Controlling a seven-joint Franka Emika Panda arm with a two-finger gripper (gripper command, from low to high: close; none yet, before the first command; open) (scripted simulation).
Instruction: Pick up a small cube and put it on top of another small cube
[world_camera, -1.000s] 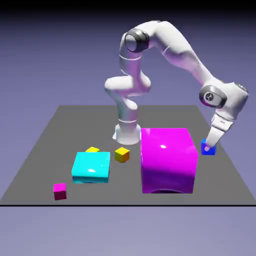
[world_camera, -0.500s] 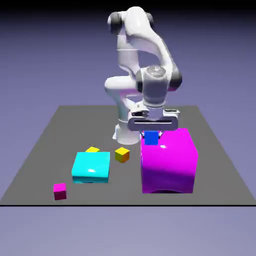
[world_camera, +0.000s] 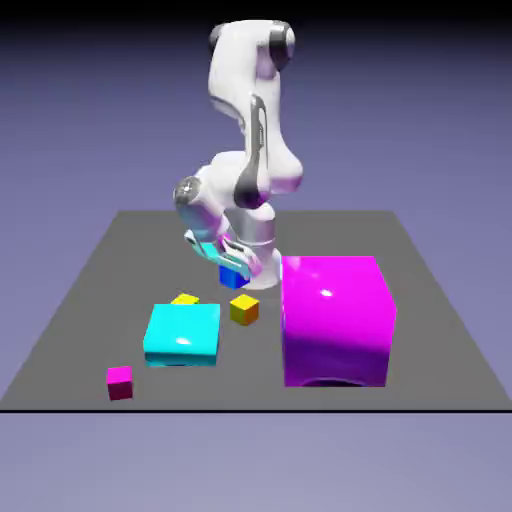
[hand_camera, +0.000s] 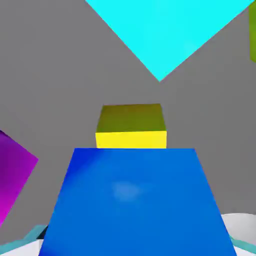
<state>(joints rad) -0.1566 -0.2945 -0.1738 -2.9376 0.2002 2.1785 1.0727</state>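
Blue cube: the small cube is clamped in the gripper and held in the air, above centre-left in the exterior view; in the hand view it fills the lower half of the frame.
Fingers: closed on the small cube; their tips are hidden behind it in the hand view.
Likely target: the yellow cube just below and to the lower right of the carried one; in the hand view it sits directly above the blue face, centred.
Doing it well: judging by that alignment, keep the yellow top centred, square the faces, descend slowly and release only on contact.
Risk: a tilted or offset drop would probably slide off so small a top.
Neighbours: cyan block, big magenta block, second yellow cube, small magenta cube.
Hidden: the remaining gap to the yellow cube cannot be judged; the second yellow cube is partly behind the cyan block.
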